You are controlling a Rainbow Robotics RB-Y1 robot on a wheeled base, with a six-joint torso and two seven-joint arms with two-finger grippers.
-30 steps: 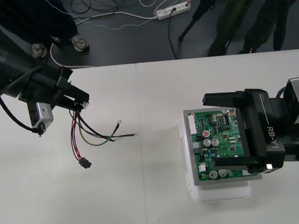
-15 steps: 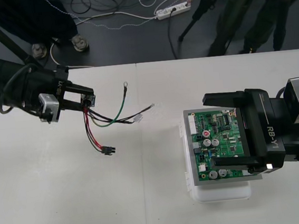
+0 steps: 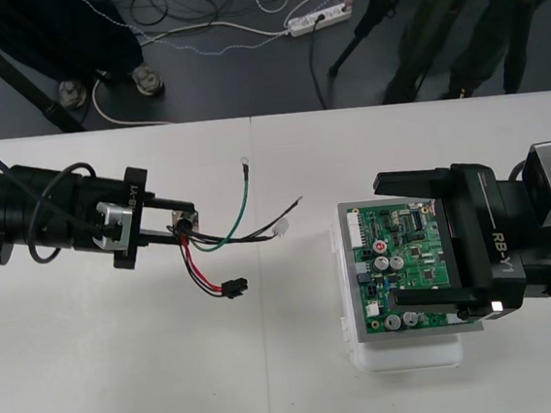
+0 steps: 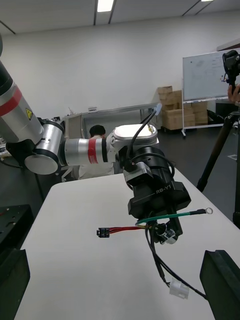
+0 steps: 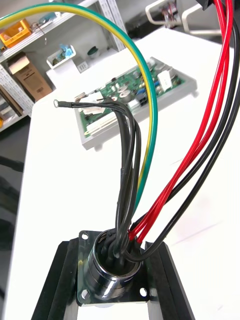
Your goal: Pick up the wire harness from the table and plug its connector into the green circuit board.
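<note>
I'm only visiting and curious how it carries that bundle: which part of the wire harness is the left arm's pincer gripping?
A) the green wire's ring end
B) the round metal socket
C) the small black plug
B: the flanged metal socket sits clamped in the left pincer, while the black plug dangles free on its wires.

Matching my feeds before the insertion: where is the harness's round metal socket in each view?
Front view: socket in the left gripper, left of the circuit board.
Right wrist view: socket at the left gripper's tip, where the green wire starts.
Left wrist view: socket between the two fingers.
Shared landmark: green wire.
</note>
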